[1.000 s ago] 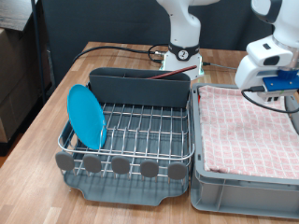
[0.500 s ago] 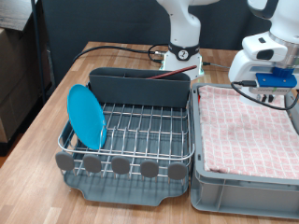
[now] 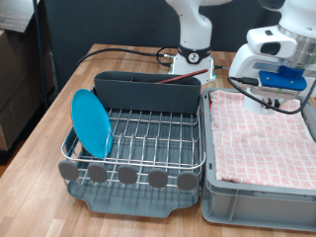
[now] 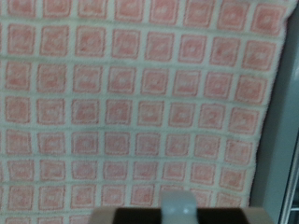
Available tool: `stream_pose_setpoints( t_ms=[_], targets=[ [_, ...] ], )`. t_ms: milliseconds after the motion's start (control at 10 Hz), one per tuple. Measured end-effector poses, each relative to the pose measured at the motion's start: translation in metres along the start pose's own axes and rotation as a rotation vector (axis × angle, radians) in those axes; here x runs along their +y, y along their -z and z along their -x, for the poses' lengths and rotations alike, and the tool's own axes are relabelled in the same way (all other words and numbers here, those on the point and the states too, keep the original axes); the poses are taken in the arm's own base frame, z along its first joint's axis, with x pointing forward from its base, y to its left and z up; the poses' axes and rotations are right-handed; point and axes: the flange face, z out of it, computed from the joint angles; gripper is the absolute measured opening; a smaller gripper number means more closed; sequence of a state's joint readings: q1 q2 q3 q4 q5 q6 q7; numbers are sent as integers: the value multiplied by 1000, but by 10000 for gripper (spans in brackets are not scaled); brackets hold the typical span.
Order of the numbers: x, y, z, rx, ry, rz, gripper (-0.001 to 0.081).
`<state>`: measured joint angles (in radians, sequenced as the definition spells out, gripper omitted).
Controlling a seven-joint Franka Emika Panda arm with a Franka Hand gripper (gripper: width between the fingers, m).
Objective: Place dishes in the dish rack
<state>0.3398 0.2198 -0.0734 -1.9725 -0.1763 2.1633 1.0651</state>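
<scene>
The light-blue plate (image 3: 92,122) stands on edge in the dish rack (image 3: 138,133), at the rack's end towards the exterior view's left. A reddish-brown wooden spoon (image 3: 179,82) rests in the rack's dark grey caddy (image 3: 148,91). A white mug shows in my gripper in the exterior view. My gripper (image 3: 279,87) hangs above the far end of the pink checkered cloth (image 3: 262,133), to the right of the rack in the exterior view. The wrist view is filled by the cloth (image 4: 140,93), with the bin's grey wall at the right and my blurred fingers holding the mug at the bottom edge.
The cloth lies in a grey bin (image 3: 257,197) that stands against the rack's right side in the exterior view. The robot's base (image 3: 194,49) and dark cables (image 3: 123,51) sit behind the rack. A grey drip tray (image 3: 133,202) juts out at the front.
The gripper has moved towards the exterior view's left and slightly up, from the bin's far right corner nearer the rack. The plate and the spoon have not moved.
</scene>
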Motion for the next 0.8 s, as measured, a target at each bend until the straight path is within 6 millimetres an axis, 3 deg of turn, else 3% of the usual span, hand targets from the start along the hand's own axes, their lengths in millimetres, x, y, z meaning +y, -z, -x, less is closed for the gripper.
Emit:
stream_pose_setpoints(
  t_ms=[400, 800],
  targets=[
    [0, 12, -55, 31, -5, 4, 72],
    [5, 15, -93, 47, 7, 10, 72]
  ],
)
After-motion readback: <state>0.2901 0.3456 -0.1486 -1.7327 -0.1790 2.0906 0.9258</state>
